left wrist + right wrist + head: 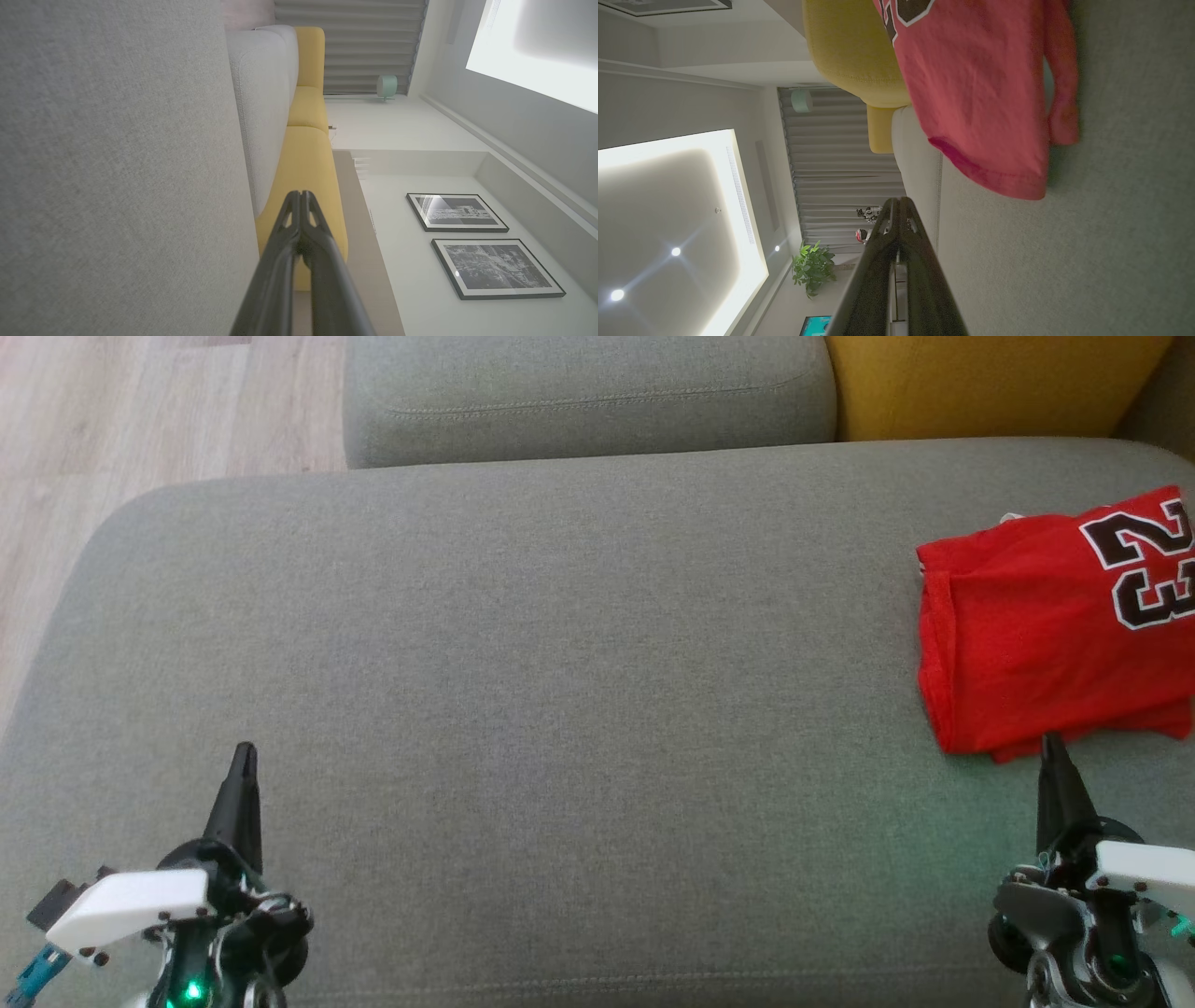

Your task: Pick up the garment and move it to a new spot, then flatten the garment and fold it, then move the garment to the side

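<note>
The garment is a red jersey with a black and white "23", folded into a compact stack at the right edge of the grey sofa seat. In the right wrist view the same garment lies ahead and to the right of the fingers. My right gripper is shut and empty, its tip just short of the garment's near edge. At the lower left my left gripper is shut too, holding nothing, far from the garment. Both wrist views show the fingertips pressed together, left gripper and right gripper.
A grey back cushion and a yellow cushion line the far side of the seat. Wooden floor lies beyond the seat's left end. The wrist views show a wall with framed pictures, curtains and a potted plant.
</note>
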`<state>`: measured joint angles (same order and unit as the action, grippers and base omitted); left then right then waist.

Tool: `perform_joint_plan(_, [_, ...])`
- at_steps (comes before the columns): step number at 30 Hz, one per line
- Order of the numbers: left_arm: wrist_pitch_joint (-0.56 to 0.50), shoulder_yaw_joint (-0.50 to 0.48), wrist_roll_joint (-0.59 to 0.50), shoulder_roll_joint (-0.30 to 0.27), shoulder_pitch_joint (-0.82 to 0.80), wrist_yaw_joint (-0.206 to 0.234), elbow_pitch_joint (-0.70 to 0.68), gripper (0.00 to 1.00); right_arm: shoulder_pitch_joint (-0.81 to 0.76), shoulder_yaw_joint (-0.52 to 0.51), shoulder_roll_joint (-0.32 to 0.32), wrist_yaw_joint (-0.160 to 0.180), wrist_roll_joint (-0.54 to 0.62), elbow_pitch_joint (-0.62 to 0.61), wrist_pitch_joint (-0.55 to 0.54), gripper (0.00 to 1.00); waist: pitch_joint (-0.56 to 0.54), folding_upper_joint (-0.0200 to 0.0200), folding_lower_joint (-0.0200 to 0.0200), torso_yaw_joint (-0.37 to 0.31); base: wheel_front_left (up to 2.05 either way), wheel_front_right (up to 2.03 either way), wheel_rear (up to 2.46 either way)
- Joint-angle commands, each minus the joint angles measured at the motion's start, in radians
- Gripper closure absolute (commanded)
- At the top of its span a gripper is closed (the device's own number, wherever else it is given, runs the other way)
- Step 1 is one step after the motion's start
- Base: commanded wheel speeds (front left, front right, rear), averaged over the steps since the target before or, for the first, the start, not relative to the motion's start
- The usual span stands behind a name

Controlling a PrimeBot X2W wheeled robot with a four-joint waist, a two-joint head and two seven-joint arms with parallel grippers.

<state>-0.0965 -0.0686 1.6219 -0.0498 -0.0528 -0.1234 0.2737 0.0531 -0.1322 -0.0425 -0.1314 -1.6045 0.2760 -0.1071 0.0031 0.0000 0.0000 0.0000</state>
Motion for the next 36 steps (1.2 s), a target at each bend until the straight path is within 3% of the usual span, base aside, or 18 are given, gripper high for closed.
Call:
perform_joint_plan(1, [-0.009,-0.035,-0.005,-0.008,-0.054,-0.007,-0.029,1.00,0.055,0.020,-0.010,0.001,-0.005,-0.031,-0.005,1.00,0.000,0.0000,0.0000,0.000,0.00,0.00,0.00])
perform_joint_plan(36, [-0.012,-0.040,-0.009,-0.005,-0.055,-0.007,-0.029,1.00,0.055,0.019,-0.009,0.001,-0.004,-0.031,-0.006,1.00,0.000,0.0000,0.0000,0.000,0.00,0.00,0.00])
